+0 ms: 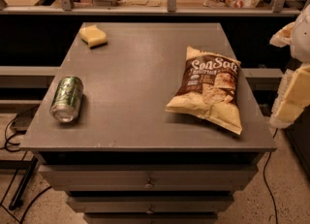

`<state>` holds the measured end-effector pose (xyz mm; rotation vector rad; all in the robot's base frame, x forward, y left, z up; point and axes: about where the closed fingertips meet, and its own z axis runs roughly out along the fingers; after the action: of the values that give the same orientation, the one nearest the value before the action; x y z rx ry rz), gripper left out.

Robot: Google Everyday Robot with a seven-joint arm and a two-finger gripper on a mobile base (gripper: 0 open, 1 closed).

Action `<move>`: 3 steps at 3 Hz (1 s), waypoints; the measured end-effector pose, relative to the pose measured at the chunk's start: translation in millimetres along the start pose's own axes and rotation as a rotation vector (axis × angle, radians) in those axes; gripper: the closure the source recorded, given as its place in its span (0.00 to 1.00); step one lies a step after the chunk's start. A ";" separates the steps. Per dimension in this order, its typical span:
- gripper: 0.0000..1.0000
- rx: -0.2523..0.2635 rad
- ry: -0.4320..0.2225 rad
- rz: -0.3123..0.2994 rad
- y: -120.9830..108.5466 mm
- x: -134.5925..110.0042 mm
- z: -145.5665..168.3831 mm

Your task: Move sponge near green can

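Note:
The sponge (93, 36), a small pale yellow block, lies at the far left corner of the grey cabinet top (140, 82). The green can (66, 98) lies on its side near the left edge, silver top facing the front, well in front of the sponge. The gripper (293, 92) hangs at the right edge of the view, beyond the cabinet's right side, with pale yellow fingers (298, 94). It is far from both the sponge and the can and holds nothing that I can see.
A yellow-and-brown chip bag (209, 88) lies on the right half of the cabinet top. Drawers (147, 182) face the front below. A metal railing and shelf (169, 5) run behind. Cables (14, 136) lie on the floor at left.

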<state>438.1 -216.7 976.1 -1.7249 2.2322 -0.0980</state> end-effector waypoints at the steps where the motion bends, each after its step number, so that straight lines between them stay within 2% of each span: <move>1: 0.00 0.000 0.000 0.000 0.0 0.0 0.0; 2: 0.00 0.000 0.000 0.000 0.0 0.0 0.0; 3: 0.00 -0.001 -0.043 -0.021 -2.4 -10.8 2.2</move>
<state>443.4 -206.7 976.8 -1.7345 2.1839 -0.0640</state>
